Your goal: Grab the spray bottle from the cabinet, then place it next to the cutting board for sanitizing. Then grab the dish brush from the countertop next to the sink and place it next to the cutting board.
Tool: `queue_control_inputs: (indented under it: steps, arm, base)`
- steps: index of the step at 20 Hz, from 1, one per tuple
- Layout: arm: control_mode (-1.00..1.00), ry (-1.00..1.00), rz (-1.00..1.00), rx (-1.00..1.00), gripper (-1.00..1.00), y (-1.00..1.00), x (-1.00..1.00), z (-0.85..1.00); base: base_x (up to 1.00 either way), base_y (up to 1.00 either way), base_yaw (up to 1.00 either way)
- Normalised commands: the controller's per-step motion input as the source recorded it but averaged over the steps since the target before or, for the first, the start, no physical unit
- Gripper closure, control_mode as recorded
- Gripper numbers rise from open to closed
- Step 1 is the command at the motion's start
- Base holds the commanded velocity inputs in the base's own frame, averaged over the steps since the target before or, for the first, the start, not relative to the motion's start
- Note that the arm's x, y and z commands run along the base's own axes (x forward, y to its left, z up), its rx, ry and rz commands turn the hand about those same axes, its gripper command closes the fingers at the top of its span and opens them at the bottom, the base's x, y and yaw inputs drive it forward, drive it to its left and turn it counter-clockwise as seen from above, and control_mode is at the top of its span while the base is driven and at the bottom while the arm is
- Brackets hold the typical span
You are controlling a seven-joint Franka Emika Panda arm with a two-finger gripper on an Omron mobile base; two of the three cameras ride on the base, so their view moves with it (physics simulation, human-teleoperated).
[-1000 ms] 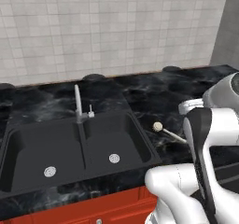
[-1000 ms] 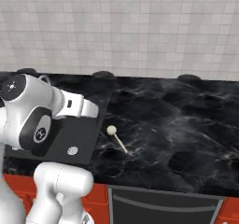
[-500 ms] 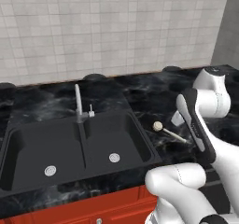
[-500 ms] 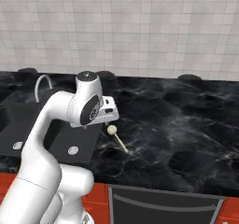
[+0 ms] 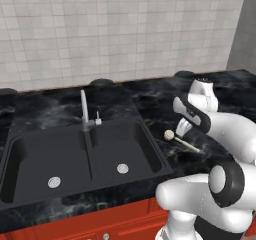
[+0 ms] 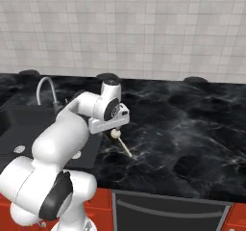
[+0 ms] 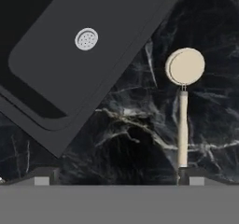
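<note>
1. The dish brush (image 7: 183, 106) lies flat on the countertop (image 7: 121, 139), just beside the sink (image 7: 70, 55). In the hand view its round cream head is at about 2 o'clock from the picture centre, and its thin pale handle runs straight down toward 5 o'clock.
2. The gripper (image 7: 116, 174) hangs above the countertop with its jaws spread wide and with nothing between them. In the hand view the two dark tips rise at about 7 o'clock and 5 o'clock.
3. The lower end of the brush handle comes very near the right fingertip (image 7: 196, 174) in the hand view; whether they touch cannot be told.
4. In the left base view the dish brush (image 5: 179, 139) lies at about 4 o'clock from the centre, to the right of the sink (image 5: 85, 159). The gripper (image 5: 183, 129) is above the countertop beside the handle of the brush.
5. In the right base view the dish brush (image 6: 120, 142) lies on the countertop (image 6: 182, 129) with its head toward the wall and its handle pointing to about 5 o'clock. The gripper (image 6: 113, 131) stands above the countertop, off to the side of the head.
6. The faucet (image 5: 85, 108) stands at the back of the sink, between the two basins. A round silver drain (image 5: 122, 168) is in the right basin.
7. A wall of pale tiles (image 5: 115, 29) rises behind the countertop.
</note>
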Motion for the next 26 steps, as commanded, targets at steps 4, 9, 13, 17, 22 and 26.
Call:
queue_control_inputs:
  steps: [4,9,13,17,22,26]
  arm:
    - [-1.00,0.00,0.02,-0.01,-1.00,-0.06,0.66,-0.39]
    - [-1.00,0.00,0.00,-0.04,-1.00,-0.06,0.39,-0.42]
    - [-1.00,0.00,0.00,-0.03,-1.00,-0.19,0.06,-0.41]
    - [-1.00,0.04,0.00,-0.01,-1.00,-0.08,0.00,-0.38]
    - [-1.00,0.08,0.00,0.00,-1.00,0.00,0.00,-0.38]
    - [-1.00,0.08,0.00,0.00,-1.00,0.00,0.11,-0.20]
  base:
    - [0.00,0.00,0.00]
    - [0.00,0.00,0.00]
    - [0.00,0.00,0.00]
    - [0.00,0.00,0.00]
    - [0.00,0.00,0.00]
    - [0.00,0.00,0.00]
